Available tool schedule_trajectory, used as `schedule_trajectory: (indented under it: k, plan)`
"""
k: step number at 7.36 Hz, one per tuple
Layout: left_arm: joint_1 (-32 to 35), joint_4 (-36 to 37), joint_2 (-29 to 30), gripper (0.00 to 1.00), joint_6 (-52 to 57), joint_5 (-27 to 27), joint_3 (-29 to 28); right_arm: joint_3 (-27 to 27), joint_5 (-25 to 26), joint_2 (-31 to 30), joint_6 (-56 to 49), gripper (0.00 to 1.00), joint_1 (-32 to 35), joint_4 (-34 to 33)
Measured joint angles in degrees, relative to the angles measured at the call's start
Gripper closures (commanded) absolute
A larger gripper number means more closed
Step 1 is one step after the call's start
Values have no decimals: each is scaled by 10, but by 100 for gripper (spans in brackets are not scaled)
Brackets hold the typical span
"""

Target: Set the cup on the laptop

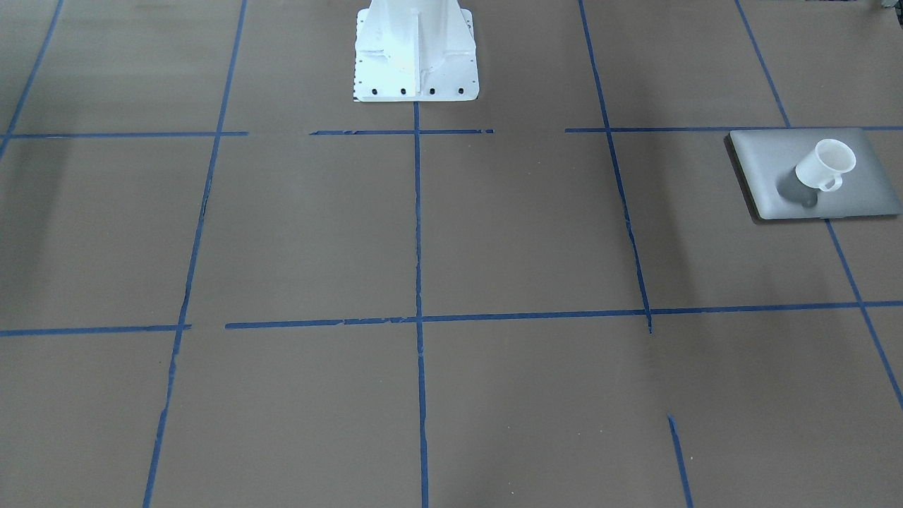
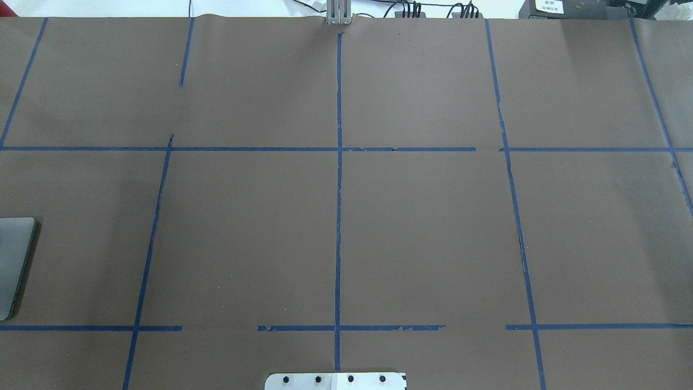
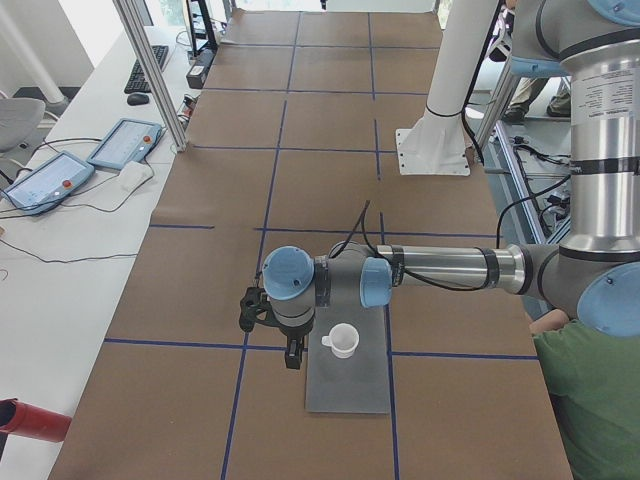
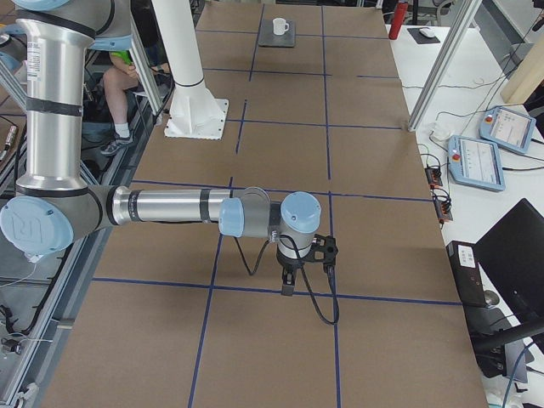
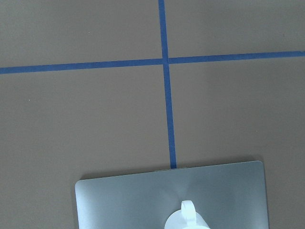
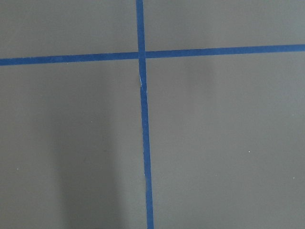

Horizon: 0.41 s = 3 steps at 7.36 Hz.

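Cup (image 1: pixel 825 164) upright near middle of laptop (image 1: pixel 864 196) lid, laptop flat on brown counter (image 1: pixel 494 233); left fingers (image 3: pixel 292 358) hang just beside laptop's edge, off the cup, right fingers (image 4: pixel 287 285) well apart from laptop, spread of either pair impossible to tell.

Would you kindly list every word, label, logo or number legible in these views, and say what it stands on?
White label on the black box at the overhead view's top edge: printed lines, too small to read.
Right arm's blue joint cap: a pale logo, too blurred to read.
Tablet screens in the exterior right view: too small to read.
Cup and laptop: no legible text.
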<state>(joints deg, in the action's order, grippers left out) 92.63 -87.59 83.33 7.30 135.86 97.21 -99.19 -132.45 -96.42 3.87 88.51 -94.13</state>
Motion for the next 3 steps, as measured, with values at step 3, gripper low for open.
schedule_trajectory:
  k: [3]
  plan:
    - [0, 0, 0, 0, -1, -4, 0, 0, 0, 0, 0, 0, 0, 0]
